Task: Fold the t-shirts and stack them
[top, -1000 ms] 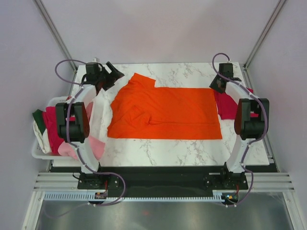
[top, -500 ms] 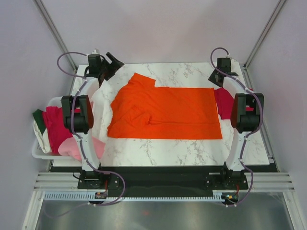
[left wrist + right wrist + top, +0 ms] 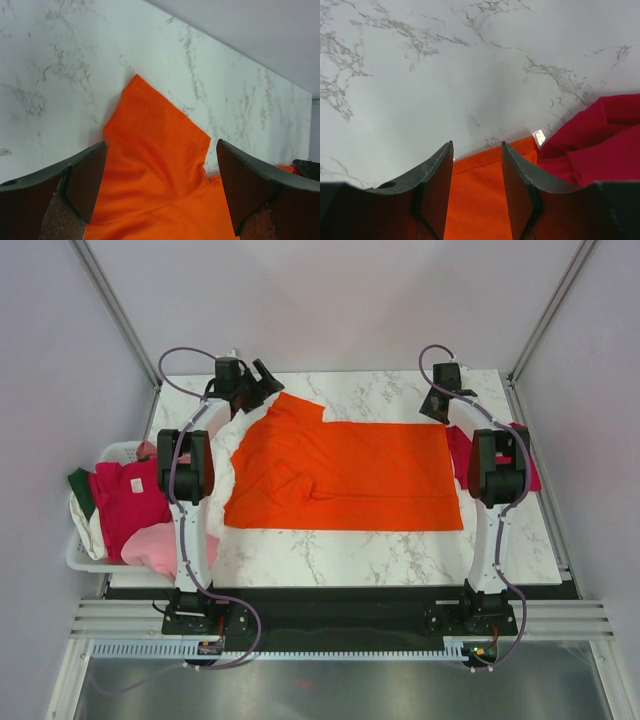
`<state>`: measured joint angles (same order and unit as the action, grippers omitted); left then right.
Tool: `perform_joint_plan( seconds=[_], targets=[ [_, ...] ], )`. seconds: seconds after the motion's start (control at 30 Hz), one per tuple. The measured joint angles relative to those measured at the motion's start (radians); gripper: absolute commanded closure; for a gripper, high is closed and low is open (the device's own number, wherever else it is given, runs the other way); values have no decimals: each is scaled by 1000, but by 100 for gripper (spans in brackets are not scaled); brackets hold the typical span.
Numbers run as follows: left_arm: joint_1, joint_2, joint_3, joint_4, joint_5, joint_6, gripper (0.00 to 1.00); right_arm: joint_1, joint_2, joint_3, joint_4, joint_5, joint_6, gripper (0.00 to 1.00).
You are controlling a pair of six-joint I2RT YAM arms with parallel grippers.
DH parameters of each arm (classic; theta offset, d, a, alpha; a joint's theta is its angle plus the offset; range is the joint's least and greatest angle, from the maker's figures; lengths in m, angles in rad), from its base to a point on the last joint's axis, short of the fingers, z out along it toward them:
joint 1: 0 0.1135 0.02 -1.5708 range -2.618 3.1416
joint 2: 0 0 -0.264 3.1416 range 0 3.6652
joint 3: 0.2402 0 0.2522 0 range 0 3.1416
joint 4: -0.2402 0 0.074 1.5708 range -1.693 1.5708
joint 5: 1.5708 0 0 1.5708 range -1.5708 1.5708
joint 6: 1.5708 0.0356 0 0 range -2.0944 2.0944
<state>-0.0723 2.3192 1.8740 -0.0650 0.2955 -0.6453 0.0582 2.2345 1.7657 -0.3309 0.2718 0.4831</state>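
Orange t-shirt (image 3: 345,475) flat at centre of table (image 3: 330,550). Left gripper (image 3: 161,144) spread wide, empty, over shirt's far-left corner. Right gripper (image 3: 477,143) jaws parted, clamping nothing, over far-right corner. Crimson t-shirt (image 3: 600,145) just beside.

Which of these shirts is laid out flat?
The orange shirt, spread mid-table. The red shirt is folded at the right edge; other shirts sit heaped in the basket.

Marble tabletop (image 3: 350,550), pale lavender walls (image 3: 330,300)
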Motion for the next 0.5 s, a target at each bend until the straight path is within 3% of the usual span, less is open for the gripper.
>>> perform_joint_plan(
  seconds=[0.2, 0.5],
  targets=[
    [-5, 98, 59, -76, -6, 15, 7, -3, 85, 69, -67, 26, -1, 50],
    [-11, 115, 152, -116, -11, 38, 12, -3, 88, 75, -100, 53, -1, 45]
  ],
)
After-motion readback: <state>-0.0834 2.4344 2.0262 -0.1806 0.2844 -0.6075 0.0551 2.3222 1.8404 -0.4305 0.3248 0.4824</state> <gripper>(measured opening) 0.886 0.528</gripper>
